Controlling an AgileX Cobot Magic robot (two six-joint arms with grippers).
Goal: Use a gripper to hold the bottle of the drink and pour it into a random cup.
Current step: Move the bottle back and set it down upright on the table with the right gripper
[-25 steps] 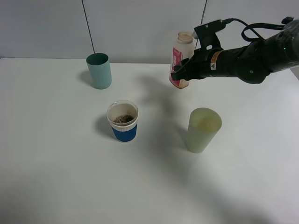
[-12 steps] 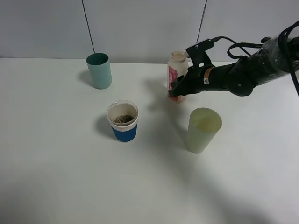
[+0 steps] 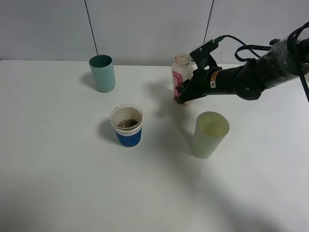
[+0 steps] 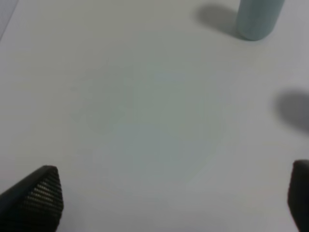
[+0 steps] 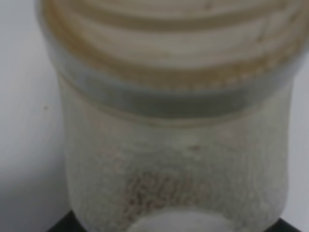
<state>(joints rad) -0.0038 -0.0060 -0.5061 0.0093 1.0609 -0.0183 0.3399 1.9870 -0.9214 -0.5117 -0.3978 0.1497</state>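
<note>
My right gripper (image 3: pixel 183 94) is shut on the bottle (image 3: pixel 180 73), which stands upright with its pink-red label facing left, behind the cups. Its base is down at the table; whether it touches I cannot tell. The right wrist view is filled by the bottle (image 5: pixel 178 145), capless, with its wide threaded neck and only brownish residue inside. The cup (image 3: pixel 126 125), blue-sleeved with a white band, stands left of and nearer than the bottle and holds the dark drink (image 3: pixel 127 123). My left gripper (image 4: pixel 174 203) hangs open over bare table, with nothing between its fingertips (image 4: pixel 43 191).
A teal tumbler (image 3: pixel 102 73) stands at the back left and also shows in the left wrist view (image 4: pixel 256 19). A pale green cup (image 3: pixel 210 134) stands in front of the right arm, just below the bottle. The white table (image 3: pixel 72 183) stretches around them.
The right gripper has brought the bottle down from a raised position and slightly left, to stand upright at table level. The cups have not moved.
</note>
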